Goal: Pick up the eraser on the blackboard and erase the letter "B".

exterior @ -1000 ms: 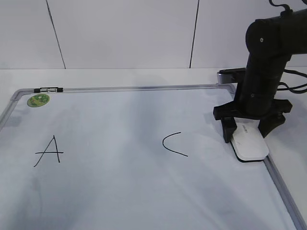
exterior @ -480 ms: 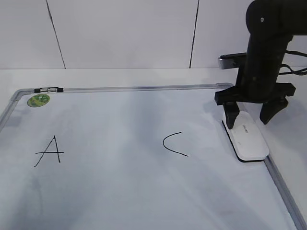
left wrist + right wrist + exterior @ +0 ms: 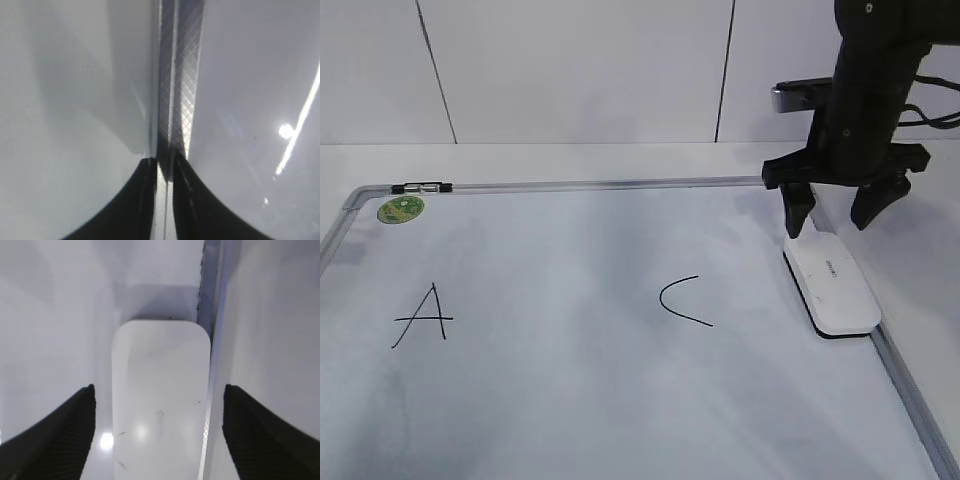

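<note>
The blackboard [image 3: 570,400] shows a handwritten "A" [image 3: 422,315] and "C" [image 3: 682,300]; the eraser's [image 3: 830,280] grey print is unreadable. It lies by the right frame under the wide, empty right claw [image 3: 835,212]. The left claw [image 3: 164,200] is nearly shut.

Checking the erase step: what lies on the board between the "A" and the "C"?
In the exterior view the stretch between the "A" and the "C" is bare blackboard; no "B" shows.

the blackboard [image 3: 570,400] lies broadly bare between the "a" [image 3: 422,315] and "c" [image 3: 684,300]. only the eraser [image 3: 831,290], against the right frame, stands in the way
</note>
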`<state>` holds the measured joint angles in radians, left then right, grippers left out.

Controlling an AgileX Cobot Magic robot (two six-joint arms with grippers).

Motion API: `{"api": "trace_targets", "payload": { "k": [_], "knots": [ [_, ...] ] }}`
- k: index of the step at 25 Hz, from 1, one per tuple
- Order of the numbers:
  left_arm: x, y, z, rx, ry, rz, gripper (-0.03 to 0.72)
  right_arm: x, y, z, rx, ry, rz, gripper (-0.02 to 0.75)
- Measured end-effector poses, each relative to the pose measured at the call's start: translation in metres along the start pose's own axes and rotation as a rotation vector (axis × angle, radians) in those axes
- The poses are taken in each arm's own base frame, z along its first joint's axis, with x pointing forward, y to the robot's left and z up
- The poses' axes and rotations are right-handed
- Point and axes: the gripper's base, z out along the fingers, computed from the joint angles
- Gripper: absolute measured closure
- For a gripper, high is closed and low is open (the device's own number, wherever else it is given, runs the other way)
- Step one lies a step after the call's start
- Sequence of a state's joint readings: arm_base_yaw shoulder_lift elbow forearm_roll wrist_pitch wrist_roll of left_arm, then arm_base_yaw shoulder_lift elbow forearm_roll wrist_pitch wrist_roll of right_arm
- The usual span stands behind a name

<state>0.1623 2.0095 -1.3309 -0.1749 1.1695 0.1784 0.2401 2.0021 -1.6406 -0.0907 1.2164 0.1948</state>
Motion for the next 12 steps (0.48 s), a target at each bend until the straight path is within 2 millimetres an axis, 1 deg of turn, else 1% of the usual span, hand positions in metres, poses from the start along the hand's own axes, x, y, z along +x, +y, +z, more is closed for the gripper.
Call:
{"api": "trace_targets", "payload": {
  "k": [3,6,8,10,12],
  "knots": [
    [-0.0001,-0.0004,0.0,0.004,-0.001,-0.002,0.555,-0.0003,0.0,-0.0005,0.0,-0.002,0.0,0.149],
    [-0.0008,-0.001,0.0005,0.012,-0.005,-0.009,0.478,-0.0002,0.0009,-0.0005,-0.01,0.0,0.002,0.15],
    [-0.0012,-0.0012,0.0013,0.016,-0.005,-0.011,0.442,0.0,0.0017,-0.0005,-0.019,0.002,0.0,0.15],
    [-0.0014,-0.0012,0.002,0.018,-0.004,-0.015,0.426,0.0001,0.0024,-0.0005,-0.026,0.003,-0.004,0.15],
    [-0.0047,-0.0017,-0.003,0.017,-0.021,-0.011,0.421,0.0009,0.0021,-0.005,-0.03,-0.007,-0.006,0.15]
  ]
}}
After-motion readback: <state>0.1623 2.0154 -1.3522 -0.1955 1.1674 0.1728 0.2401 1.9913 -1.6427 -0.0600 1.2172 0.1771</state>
